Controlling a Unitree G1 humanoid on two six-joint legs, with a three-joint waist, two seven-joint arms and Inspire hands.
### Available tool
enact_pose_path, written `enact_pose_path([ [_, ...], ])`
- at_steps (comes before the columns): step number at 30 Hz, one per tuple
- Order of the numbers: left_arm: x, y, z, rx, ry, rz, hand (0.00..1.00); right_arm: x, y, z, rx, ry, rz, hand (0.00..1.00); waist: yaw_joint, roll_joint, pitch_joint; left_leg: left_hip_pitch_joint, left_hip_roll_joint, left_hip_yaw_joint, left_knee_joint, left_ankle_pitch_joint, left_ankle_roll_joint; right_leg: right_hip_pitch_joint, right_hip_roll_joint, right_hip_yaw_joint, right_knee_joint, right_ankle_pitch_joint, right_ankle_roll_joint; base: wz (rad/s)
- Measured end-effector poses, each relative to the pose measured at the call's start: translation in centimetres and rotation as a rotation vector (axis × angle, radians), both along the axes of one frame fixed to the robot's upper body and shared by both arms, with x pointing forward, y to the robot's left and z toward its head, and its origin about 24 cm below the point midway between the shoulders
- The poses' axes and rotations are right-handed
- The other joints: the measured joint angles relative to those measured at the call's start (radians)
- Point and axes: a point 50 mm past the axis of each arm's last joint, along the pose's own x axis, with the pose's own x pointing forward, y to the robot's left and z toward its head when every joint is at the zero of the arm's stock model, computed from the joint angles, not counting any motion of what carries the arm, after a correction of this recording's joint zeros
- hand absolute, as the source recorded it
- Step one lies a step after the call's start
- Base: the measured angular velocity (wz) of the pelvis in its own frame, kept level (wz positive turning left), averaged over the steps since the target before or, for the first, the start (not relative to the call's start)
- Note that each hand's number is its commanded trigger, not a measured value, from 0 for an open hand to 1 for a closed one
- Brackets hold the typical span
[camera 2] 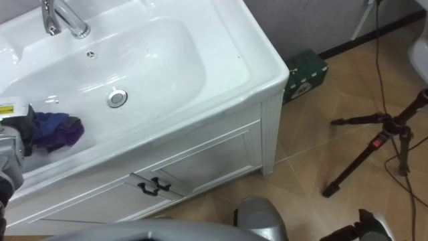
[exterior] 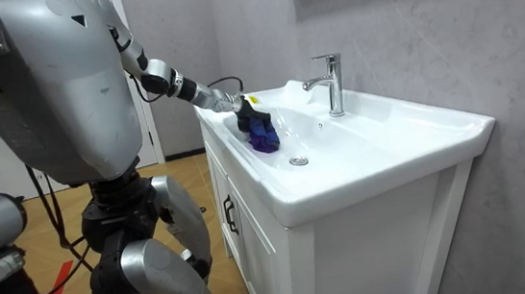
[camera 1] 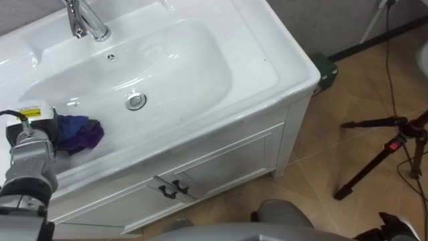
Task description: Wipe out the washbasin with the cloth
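Note:
A white basin (camera 1: pixel 267 67) is set in a vanity top, with a chrome tap (camera 1: pixel 83 20) at the back and a round drain (camera 1: pixel 136 101) in the middle. A bunched blue and purple cloth (camera 1: pixel 77 132) lies on the basin's left inner slope. My left hand (camera 1: pixel 30 130) comes in from the left edge with its fingers curled into the cloth. In the room view my left hand (exterior: pixel 229 102) holds the cloth (exterior: pixel 259 130) against the near wall of the basin (exterior: pixel 381 169). I stand in front of the vanity.
White cabinet doors with dark handles (camera 1: pixel 172 189) sit below the basin. A green box (camera 1: pixel 326 70) stands on the wooden floor by the vanity's right corner. A black tripod (camera 1: pixel 384 144) and cables lie further right.

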Motion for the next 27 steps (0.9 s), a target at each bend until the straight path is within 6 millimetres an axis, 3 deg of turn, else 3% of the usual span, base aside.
enact_pose_path([
  [4, 1.5, -2.9, 0.1, -0.033, -0.017, -0.088, 1.00, 1.1, 0.8, -0.2, 0.015, -0.029, 0.044, 0.00, -0.021, -0.018, 0.0049, -0.015, -0.003, -0.002, 0.002, 0.000, 0.000, -0.007, -0.001, -0.001, -0.003, -0.001, 0.012, 0.12],
  [13, 3.6, -8.5, 0.0, -0.137, -0.014, -0.186, 1.00, 1.0, 2.4, -1.1, 0.053, 0.038, 0.112, 0.00, -0.059, -0.021, 0.0032, 0.010, -0.023, 0.000, -0.037, 0.001, 0.003, 0.007, -0.019, -0.001, -0.037, 0.019, 0.035, -0.01],
  [17, 4.4, -10.3, 0.2, -0.187, 0.002, -0.208, 1.00, 1.5, 3.2, -1.3, 0.067, 0.036, 0.137, 0.00, -0.073, -0.023, 0.0012, 0.026, -0.025, 0.028, -0.051, 0.000, 0.004, 0.018, -0.023, 0.000, -0.053, 0.025, 0.047, -0.01],
  [22, 4.8, -11.1, 0.4, -0.243, 0.029, -0.200, 1.00, 1.5, 4.0, -1.6, 0.093, 0.034, 0.136, 0.00, -0.085, -0.025, 0.0016, 0.042, -0.024, 0.029, -0.049, -0.003, 0.010, 0.043, -0.023, -0.002, -0.068, 0.027, 0.053, 0.03],
  [27, 5.0, -11.5, 0.6, -0.353, 0.034, -0.164, 1.00, 1.5, 3.9, -1.6, 0.092, 0.032, 0.137, 0.00, -0.096, -0.026, 0.0021, 0.057, -0.025, 0.041, -0.048, -0.005, 0.014, 0.050, -0.018, 0.025, -0.069, 0.022, 0.065, -0.09],
])
